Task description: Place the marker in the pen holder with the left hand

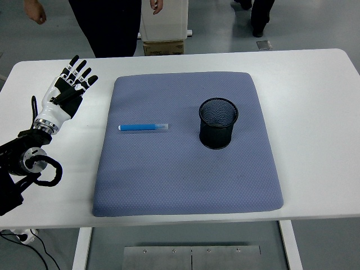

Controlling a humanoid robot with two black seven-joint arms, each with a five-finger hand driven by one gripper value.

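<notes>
A blue marker (143, 127) lies flat on the blue-grey mat (185, 169), pointing left to right, left of centre. A black mesh pen holder (218, 122) stands upright on the mat to the marker's right. My left hand (70, 87) hovers over the white table left of the mat, fingers spread and holding nothing, well apart from the marker. The right arm is out of view.
A person (112, 22) stands beyond the table's far edge, hands off the table. A cardboard box (164, 25) sits on the floor behind. The white table (315, 112) surrounds the mat.
</notes>
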